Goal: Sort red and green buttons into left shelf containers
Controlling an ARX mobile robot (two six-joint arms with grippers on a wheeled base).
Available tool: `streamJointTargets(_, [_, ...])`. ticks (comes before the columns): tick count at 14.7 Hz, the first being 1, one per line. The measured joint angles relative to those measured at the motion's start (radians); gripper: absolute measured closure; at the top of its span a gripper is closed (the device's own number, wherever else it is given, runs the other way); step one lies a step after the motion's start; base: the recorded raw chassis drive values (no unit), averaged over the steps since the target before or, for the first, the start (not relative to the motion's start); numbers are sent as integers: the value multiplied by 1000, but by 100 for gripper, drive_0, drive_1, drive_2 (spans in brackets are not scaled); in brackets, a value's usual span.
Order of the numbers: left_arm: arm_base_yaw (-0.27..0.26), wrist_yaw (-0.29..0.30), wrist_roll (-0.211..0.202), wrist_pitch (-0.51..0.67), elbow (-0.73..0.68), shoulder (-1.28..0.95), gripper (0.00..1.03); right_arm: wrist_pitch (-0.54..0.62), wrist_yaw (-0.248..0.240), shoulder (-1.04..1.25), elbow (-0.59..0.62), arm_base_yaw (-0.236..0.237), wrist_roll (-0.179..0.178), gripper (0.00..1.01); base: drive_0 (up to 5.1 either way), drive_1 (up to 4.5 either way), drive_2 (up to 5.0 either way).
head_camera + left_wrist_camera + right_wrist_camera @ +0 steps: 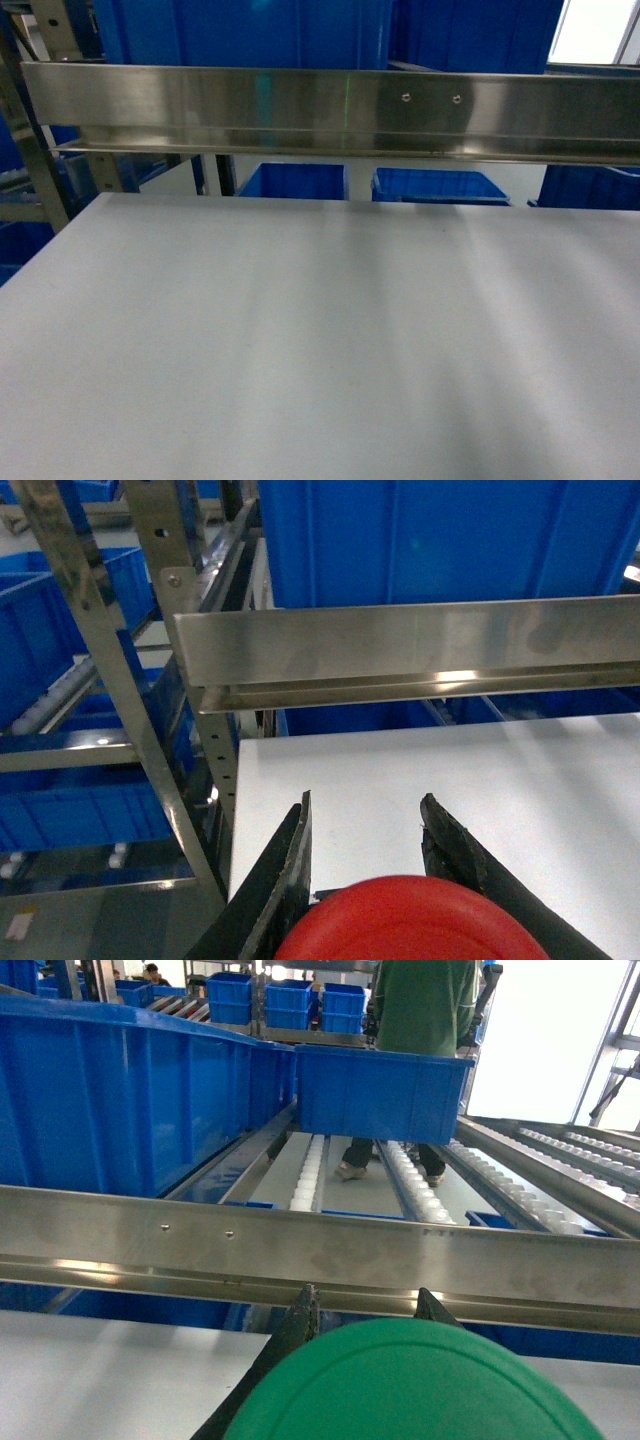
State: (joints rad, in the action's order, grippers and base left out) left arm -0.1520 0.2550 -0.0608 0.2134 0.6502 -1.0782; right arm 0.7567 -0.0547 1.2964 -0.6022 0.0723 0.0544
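Gripping a red button [410, 925], the left end effector [385, 830] faced a deep blue bin [440, 540] straight ahead beyond the steel rail [400, 645] — while the right end effector [365, 1305], closed on a green button [410, 1385], hung over the table [90, 1370] with its bin [110, 1100] up to the left.

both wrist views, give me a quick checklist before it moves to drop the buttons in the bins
1. Left gripper holds the red button between its jaws: ok.
2. Right gripper holds the green button: ok.
3. Blue bin lies ahead of the left gripper, behind the steel rail: ok.
4. Bin opening visible for the drop: cannot tell.
5. Rail cleared by either gripper: not ok, both sit at or below it.
6. Person beyond the shelf, well apart: ok.
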Motion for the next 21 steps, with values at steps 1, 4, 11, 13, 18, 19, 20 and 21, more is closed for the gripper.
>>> streamJointTargets(1, [0, 0, 0, -4, 0, 0, 74, -1, 0, 0, 0, 0, 0, 77, -503, 243, 243])
streamJointTargets(4, [0, 0, 0, -3, 0, 0, 74, 0, 0, 0, 0, 0, 0, 77, -505, 240, 240])
streamJointTargets(11, [0, 0, 0, -6, 0, 0, 74, 0, 0, 0, 0, 0, 0, 77, -498, 247, 247])
streamJointTargets(13, [0, 0, 0, -6, 0, 0, 74, 0, 0, 0, 0, 0, 0, 77, -498, 288, 189])
streamJointTargets(18, [1, 0, 0, -7, 0, 2, 74, -1, 0, -2, 0, 0, 0, 77, -468, 375, 113])
streamJointTargets(19, [0, -1, 0, -7, 0, 2, 74, -1, 2, -2, 0, 0, 0, 77, -460, 393, 69])
streamJointTargets(20, [-1, 0, 0, -4, 0, 0, 74, -1, 2, -2, 0, 0, 0, 77, -437, 422, 86])
streamJointTargets(21, [-1, 0, 0, -3, 0, 0, 74, -1, 2, -2, 0, 0, 0, 77, -439, 419, 85])
